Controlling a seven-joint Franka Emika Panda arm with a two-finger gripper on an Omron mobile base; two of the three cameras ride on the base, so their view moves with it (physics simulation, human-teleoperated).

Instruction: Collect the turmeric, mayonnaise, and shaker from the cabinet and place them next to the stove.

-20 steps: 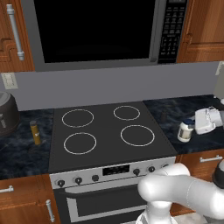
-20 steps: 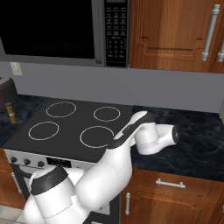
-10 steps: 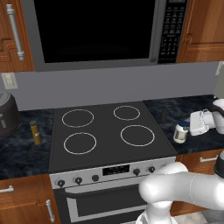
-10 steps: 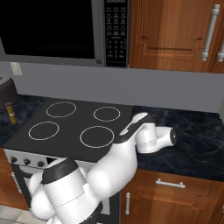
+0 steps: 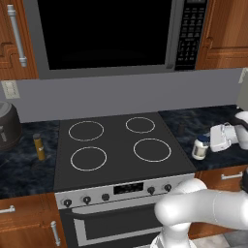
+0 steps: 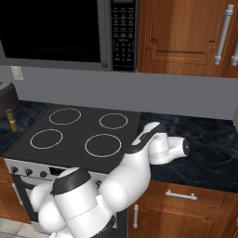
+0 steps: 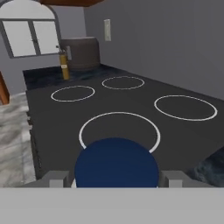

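One mayonnaise jar (image 5: 199, 147), white with a dark blue lid, sits at the right of the left base view, on the dark counter (image 5: 193, 127) just beside the stove (image 5: 118, 145). The tool (image 5: 209, 140) grasps it from the side. Best to settle it upright before releasing, clear of the burners. The arm reaches round from lower right, wrist level. The turmeric bottle (image 5: 38, 147) stands left of the stove.

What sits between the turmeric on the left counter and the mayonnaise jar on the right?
The stove, its four ring burners bare, spans the gap between the turmeric and the mayonnaise; the left base view shows it.
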